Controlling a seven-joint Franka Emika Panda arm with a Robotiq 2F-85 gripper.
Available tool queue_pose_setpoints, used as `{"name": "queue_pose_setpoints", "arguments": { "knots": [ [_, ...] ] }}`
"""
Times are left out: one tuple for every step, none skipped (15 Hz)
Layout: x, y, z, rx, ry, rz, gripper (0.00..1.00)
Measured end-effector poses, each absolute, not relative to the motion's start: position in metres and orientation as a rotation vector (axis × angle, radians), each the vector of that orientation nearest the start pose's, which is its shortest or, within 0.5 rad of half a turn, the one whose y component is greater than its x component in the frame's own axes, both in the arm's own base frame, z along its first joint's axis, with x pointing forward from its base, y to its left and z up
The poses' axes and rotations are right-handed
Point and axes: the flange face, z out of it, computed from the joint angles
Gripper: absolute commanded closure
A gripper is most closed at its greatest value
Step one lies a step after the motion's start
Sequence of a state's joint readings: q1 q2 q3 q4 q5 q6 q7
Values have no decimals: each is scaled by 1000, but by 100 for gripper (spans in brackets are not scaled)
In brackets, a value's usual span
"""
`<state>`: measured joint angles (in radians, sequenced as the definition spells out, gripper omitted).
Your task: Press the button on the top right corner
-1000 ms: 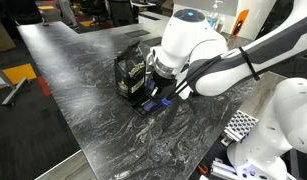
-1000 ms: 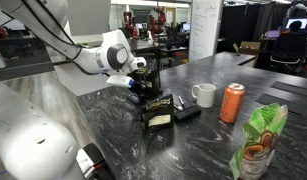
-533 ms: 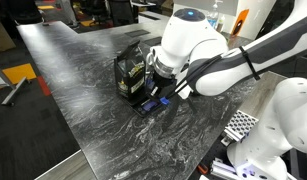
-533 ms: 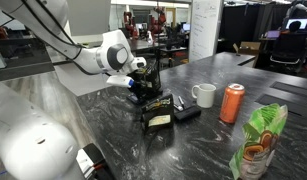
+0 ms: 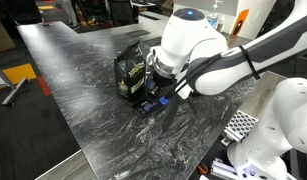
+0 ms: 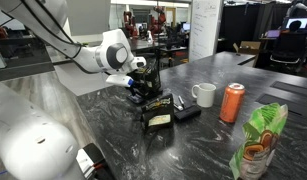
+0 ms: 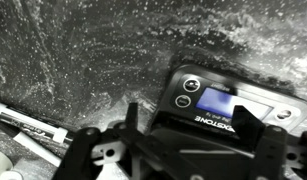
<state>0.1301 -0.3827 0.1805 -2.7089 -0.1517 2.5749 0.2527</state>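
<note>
Tool (image 7: pixel 193 128) spread above black rectangular device with blue screen (image 7: pixel 229 104) on dark marbled desk (image 7: pixel 63 50). Line one fingertip over small round corner button (image 7: pixel 190 85); push straight down, gently.

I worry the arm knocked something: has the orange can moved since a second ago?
No. The orange can stands in the same spot as before, just as close beside the white mug on the dark marbled table.
</note>
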Motion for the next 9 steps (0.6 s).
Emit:
{"name": "queue_pose_setpoints", "arguments": {
  "knots": [
    [386, 127, 376, -3183, -239, -391, 0],
    [383, 132, 390, -3174, -206, -343, 0],
    [380, 137, 407, -3166, -184, -308, 0],
    [375, 141, 426, -3160, -171, -280, 0],
    [373, 143, 440, -3155, -172, -298, 0],
    [371, 143, 443, -3154, -173, -312, 0],
    [371, 143, 440, -3156, -173, -304, 0],
    [371, 143, 436, -3158, -172, -291, 0],
    [372, 142, 432, -3160, -172, -282, 0]
  ]
}}
